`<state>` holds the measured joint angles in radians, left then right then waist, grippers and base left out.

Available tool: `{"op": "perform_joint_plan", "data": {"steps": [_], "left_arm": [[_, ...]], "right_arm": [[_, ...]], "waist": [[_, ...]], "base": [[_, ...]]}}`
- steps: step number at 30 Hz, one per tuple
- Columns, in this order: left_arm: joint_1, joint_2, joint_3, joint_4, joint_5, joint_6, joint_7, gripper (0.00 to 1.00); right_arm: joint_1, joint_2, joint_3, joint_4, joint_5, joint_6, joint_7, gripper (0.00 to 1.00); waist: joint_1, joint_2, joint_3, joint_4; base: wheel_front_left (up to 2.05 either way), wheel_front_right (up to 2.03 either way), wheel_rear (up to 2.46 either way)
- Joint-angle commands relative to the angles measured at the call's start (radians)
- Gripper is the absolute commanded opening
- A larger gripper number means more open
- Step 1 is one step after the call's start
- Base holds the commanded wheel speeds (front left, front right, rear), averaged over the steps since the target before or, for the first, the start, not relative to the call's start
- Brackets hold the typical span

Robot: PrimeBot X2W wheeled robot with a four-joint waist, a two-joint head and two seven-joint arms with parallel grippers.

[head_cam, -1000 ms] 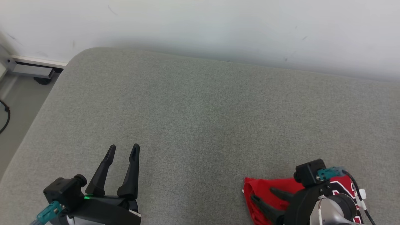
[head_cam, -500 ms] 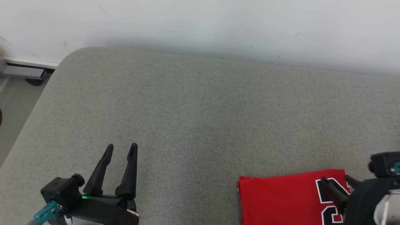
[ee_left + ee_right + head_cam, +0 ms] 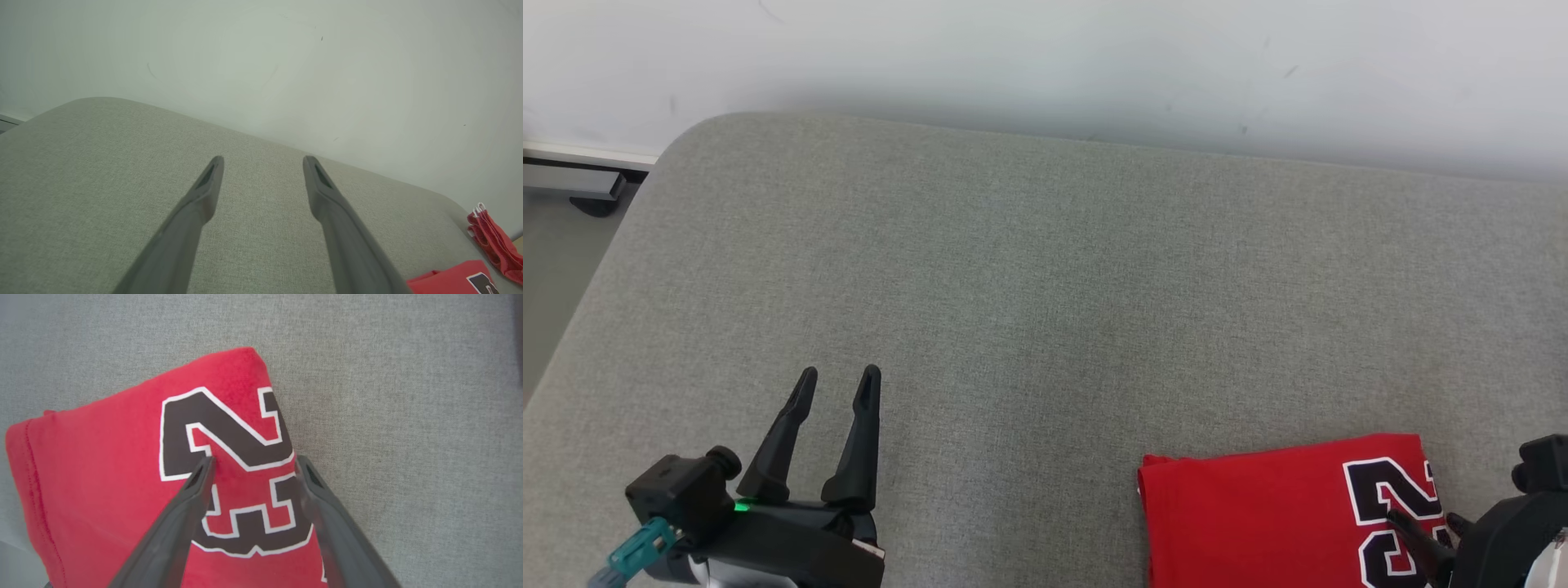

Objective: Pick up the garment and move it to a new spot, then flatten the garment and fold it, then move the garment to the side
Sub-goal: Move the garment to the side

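Left gripper (image 3: 840,372) sat lower left over the grey padded surface (image 3: 1045,286), fingers wide, empty. Folded red garment (image 3: 1258,514) lay flat at the near right, black number up. Right gripper (image 3: 255,459) was over the number, fingers wide, gripping nothing.

Head looks down, wrists sit nearer; all 3 share the garment (image 3: 1258,514).

Quick count: one gray bench (image 3: 1045,286), one pale wall (image 3: 1045,57). One folded red shirt (image 3: 1258,514). One other red cloth piece (image 3: 492,241), near the bench's far corner. My tools: two, a left tool (image 3: 840,371) and a right tool (image 3: 254,459).
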<state>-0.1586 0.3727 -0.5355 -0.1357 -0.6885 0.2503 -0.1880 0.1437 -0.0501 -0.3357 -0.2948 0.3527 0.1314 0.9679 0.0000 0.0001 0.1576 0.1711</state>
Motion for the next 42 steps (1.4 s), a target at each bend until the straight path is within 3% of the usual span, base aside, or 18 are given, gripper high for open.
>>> {"op": "perform_joint_plan", "data": {"steps": [1,11,23,35,42], "left_arm": [[-0.014,0.008,0.000,-0.002,0.006,-0.002,0.001,1.00],[-0.023,0.004,-0.007,0.000,0.005,-0.003,0.002,1.00],[-0.001,0.018,-0.005,-0.007,-0.001,0.009,0.007,1.00],[-0.023,0.024,-0.015,-0.020,0.008,0.009,0.018,1.00],[-0.019,0.019,-0.021,-0.017,0.005,0.011,0.014,1.00]], "right_arm": [[-0.008,-0.002,0.000,0.005,0.002,-0.002,0.000,1.00],[-0.042,-0.002,-0.017,0.096,-0.026,-0.002,0.043,1.00],[0.004,-0.001,-0.091,0.028,-0.016,-0.002,0.062,1.00],[-0.051,-0.002,-0.042,0.162,0.039,-0.002,0.024,1.00],[-0.054,-0.002,-0.078,0.194,-0.033,-0.002,-0.003,1.00]], "waist": [[0.0000,-0.0001,0.001,0.002],[0.0000,-0.0001,0.013,0.032],[0.0000,-0.0001,0.005,0.031],[0.0000,-0.0001,0.018,0.040],[0.0000,-0.0001,0.025,0.061]], "base": [[0.00,0.00,0.00],[0.00,0.00,0.00],[0.00,0.00,0.00],[0.00,0.00,0.00],[0.00,0.00,0.00]]}}
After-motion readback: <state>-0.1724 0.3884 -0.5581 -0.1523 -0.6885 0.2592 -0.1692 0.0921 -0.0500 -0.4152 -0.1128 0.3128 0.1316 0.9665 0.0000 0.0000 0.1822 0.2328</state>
